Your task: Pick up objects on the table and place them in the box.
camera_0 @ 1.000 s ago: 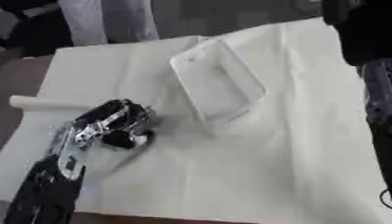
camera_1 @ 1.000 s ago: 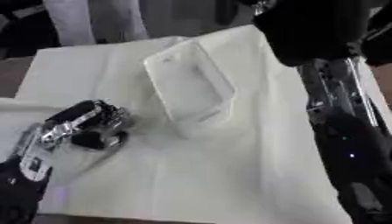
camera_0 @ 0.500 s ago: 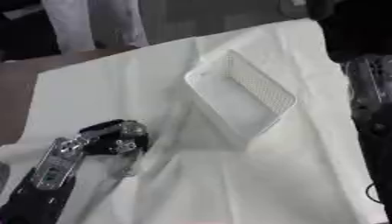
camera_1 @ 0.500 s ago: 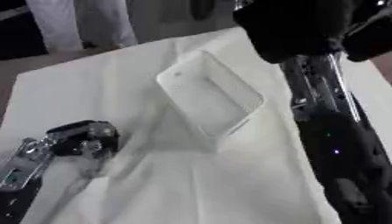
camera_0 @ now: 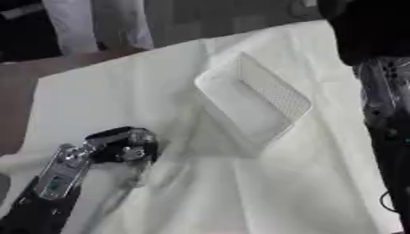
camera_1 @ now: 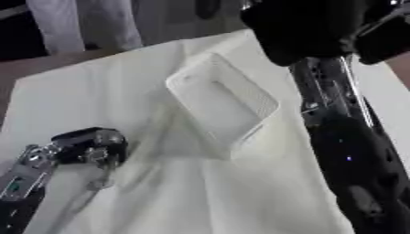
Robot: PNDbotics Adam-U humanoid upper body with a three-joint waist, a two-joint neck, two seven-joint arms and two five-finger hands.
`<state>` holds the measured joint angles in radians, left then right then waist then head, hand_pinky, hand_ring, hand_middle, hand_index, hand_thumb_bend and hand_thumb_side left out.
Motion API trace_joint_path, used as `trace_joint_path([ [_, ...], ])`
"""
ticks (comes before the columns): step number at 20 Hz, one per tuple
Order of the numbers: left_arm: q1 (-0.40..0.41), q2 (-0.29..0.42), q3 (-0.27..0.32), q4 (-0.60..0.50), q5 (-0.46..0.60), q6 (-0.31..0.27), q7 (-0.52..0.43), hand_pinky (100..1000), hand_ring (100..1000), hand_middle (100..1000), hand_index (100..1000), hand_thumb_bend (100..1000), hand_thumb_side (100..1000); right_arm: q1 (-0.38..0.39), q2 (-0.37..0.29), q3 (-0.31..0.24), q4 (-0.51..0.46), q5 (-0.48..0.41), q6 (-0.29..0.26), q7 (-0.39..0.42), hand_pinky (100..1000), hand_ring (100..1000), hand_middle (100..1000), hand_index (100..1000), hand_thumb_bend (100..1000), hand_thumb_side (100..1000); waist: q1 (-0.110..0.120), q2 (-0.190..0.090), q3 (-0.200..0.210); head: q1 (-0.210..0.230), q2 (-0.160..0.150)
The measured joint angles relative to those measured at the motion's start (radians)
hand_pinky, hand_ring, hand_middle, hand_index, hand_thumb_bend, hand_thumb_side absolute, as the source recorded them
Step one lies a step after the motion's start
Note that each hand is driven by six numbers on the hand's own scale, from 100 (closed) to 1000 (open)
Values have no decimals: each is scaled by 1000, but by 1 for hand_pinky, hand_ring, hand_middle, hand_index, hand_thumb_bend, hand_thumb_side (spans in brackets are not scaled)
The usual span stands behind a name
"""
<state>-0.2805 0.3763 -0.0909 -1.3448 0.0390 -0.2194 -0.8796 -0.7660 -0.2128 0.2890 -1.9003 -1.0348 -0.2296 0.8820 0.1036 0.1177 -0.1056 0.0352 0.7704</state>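
The left hand (camera_0: 120, 145) rests low on the surface (camera_0: 264, 192), near its left edge, with its fingers curled in; a clear, see-through cup shows at them, though whether they close on it I cannot tell. No other loose object can be made out anywhere on the cloth (camera_0: 112, 100), so if there is another to pick up, it is either hidden or out of view. The box (camera_0: 255, 103), white with a mesh-like wall, lies tilted on the cloth just right of its middle, well apart from the left hand. To do this step well, I judge the hand should lift clear of the cloth first, since folds run between it and the box and could drag, then travel up and right and come over the box's open side before the fingers let go. The right arm (camera_1: 344, 151) hangs along the right edge, just beside the box; its black hand shows in part at the top right. That arm and the box's raised near rim look like the main obstacles.
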Motion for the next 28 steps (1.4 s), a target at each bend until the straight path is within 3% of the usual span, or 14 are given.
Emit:
trace_joint_path([
  [3, 0, 0, 3, -13, 7, 2, -2, 100, 189, 318, 487, 100, 748, 0, 0, 0, 0, 1, 0, 0, 665, 819, 932, 439, 100, 804, 0, 0, 0, 0, 0],
  [4, -1, 1, 5, -17, 10, 2, -2, 100, 185, 316, 485, 100, 899, 0, 0, 0, 0, 1, 0, 0, 665, 819, 932, 439, 100, 800, 0, 0, 0, 0, 0],
  [5, -4, 1, 9, -23, 20, 2, -2, 100, 182, 311, 483, 100, 770, 0, 0, 0, 0, 1, 0, 0, 665, 820, 932, 438, 100, 804, 0, 0, 0, 0, 0],
  [9, -37, 28, 39, -63, 126, 5, -5, 100, 206, 305, 481, 100, 813, 1, 0, 0, 0, 1, 1, 1, 665, 821, 933, 437, 100, 802, 0, 0, 5, 0, 0],
  [16, -55, 85, 107, -128, 403, 15, -12, 100, 216, 301, 478, 100, 784, 10, -1, 1, 0, 6, 5, 5, 665, 822, 935, 435, 100, 805, 2, -5, 16, 0, 0],
  [28, -109, 99, 108, -175, 456, 22, -15, 100, 212, 301, 477, 100, 739, 10, -1, 6, 0, 7, 5, 4, 665, 822, 934, 433, 100, 804, 2, -5, 8, 0, 0],
])
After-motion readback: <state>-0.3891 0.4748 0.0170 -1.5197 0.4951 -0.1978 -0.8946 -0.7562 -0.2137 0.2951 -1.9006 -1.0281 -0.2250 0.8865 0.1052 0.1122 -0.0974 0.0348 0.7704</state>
